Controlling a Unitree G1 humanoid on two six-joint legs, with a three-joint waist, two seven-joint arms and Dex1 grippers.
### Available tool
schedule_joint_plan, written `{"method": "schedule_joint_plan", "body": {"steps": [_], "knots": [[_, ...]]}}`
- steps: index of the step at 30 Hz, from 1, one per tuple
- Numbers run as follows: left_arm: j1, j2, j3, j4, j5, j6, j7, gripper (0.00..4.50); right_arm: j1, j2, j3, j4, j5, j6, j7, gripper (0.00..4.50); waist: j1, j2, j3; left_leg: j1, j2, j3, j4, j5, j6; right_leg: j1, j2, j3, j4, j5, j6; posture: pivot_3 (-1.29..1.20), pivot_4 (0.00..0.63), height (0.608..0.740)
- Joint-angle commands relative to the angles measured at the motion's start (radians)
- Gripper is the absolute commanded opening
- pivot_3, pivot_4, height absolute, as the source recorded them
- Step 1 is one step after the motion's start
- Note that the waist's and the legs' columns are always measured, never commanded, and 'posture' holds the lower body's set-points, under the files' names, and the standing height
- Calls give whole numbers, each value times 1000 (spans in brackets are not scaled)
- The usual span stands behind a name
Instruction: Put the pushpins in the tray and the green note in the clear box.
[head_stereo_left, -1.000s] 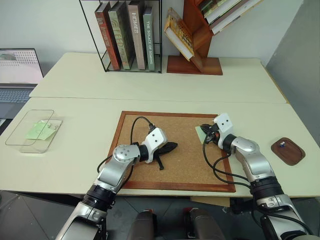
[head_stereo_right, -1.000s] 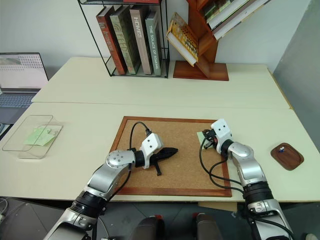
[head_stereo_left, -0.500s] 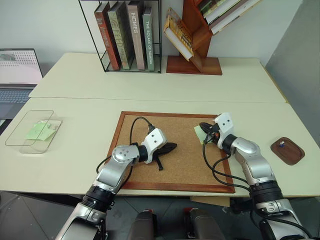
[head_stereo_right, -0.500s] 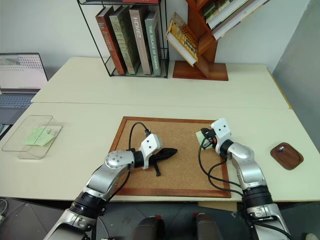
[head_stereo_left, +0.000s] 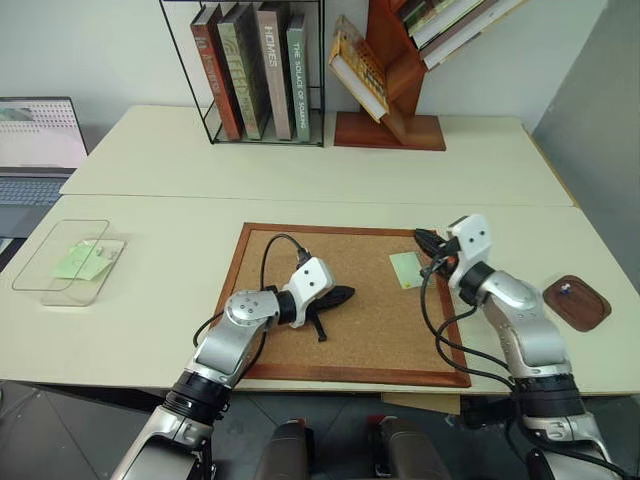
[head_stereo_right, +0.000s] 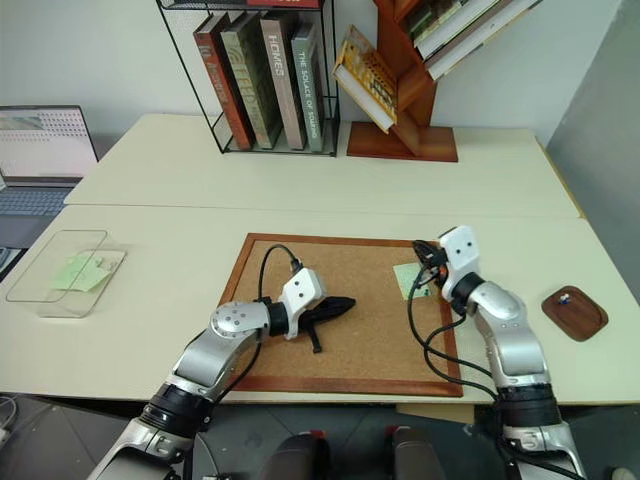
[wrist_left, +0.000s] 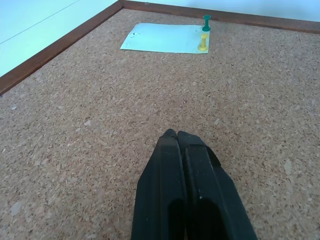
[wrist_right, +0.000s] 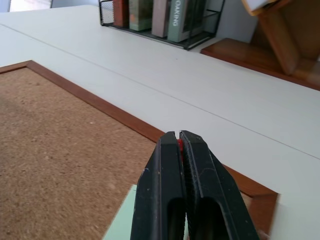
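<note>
While granular cork board (head_stereo_left: 340, 300) bears flat green note (head_stereo_left: 407, 269) | right gripper (wrist_right: 178, 141) pinches red pushpin (wrist_right: 180, 144) | left gripper (wrist_left: 177, 137) closed, empty

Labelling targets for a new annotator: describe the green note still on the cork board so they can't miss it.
Find the wood-framed cork board in the middle of the near table. The green note lies flat near its far right corner, beside the right gripper. It is the board's one paper slip, pale mint, with a green pin and a yellow one at one edge.
</note>
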Motion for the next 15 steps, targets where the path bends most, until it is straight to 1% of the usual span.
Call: {"method": "schedule_joint_plan", "body": {"steps": [1,5,9,13,15], "knots": [[31,11,-30,34,34,11,-11,0,53,-50,-98,-135,61,48,-2,12,0,0,0,0,0,0,0,0,0,0,0,0,0,0,0,0,150,740],[23,6,-27,53,36,-3,-9,0,194,-114,-213,-229,108,119,2,12,1,2,-2,0,0,0,0,0,0,0,0,0,-1,0,0,0,150,740],[4,-2,-23,90,43,-27,-6,0,321,-140,-322,-265,160,177,-6,12,2,4,-4,0,0,0,0,0,0,1,0,0,-2,0,0,0,150,740],[-7,-10,-25,115,47,-45,-4,0,403,-147,-396,-250,145,195,-43,12,2,8,-8,1,0,0,0,0,1,2,0,0,-2,0,0,0,150,740],[-10,-14,-26,122,48,-52,-2,0,418,-145,-427,-226,108,184,-93,12,2,9,-9,1,0,0,0,1,2,2,0,0,-2,-2,-3,0,150,740]]}}
